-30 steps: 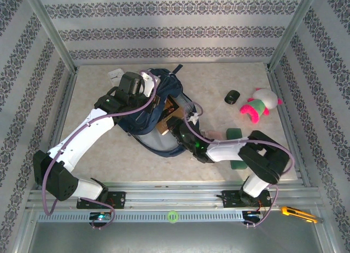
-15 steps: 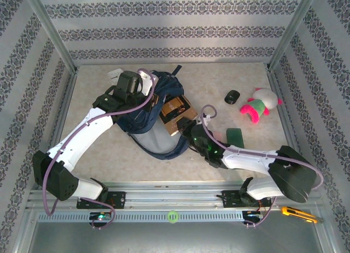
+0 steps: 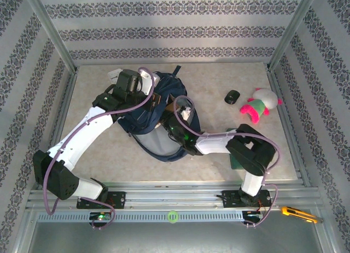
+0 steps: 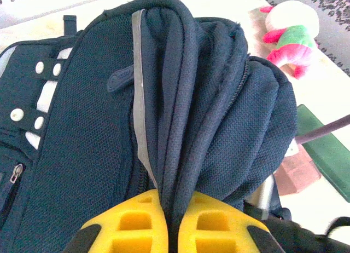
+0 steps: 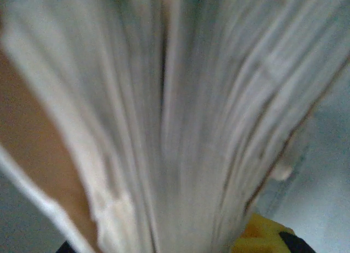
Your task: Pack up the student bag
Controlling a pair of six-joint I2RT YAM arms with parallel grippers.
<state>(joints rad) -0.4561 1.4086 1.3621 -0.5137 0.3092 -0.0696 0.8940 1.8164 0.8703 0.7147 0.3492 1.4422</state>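
**Task object.** In the top view, the student bag [image 3: 168, 90] lies on the table [image 3: 109, 149], just off centre toward 9 o'clock. Its navy shell is bunched at the 12 o'clock end. Its pale inner panel is exposed at the 6 o'clock end.

**Left gripper.** The left gripper [image 4: 172, 209] is at the 10 o'clock edge of the bag. Its yellow fingers [image 4: 134, 225] are pressed together on a raised fold of navy mesh fabric. The fold stands up between the fingers, beside a grey trim strip.

**Right gripper.** The right gripper [image 3: 176, 122] reaches into the bag opening from the 4 o'clock side. It is clamped on a book [image 3: 183, 106]. In the right wrist view the book's white page edges and brown cover are blurred. They rise directly from the gripper, next to one yellow finger [image 5: 262, 231]. In the top view the book is tilted, with its lower part inside the opening.

**Other items.**
- A black computer mouse [image 3: 232, 97] lies at 2 o'clock from the bag, well apart from it.
- A pink, white and green plush toy [image 3: 260, 105] lies just beside the mouse, at its 3 o'clock.
- In the left wrist view, a flat green item [image 4: 328, 154] and a pink block [image 4: 295, 175] lie near the bag.
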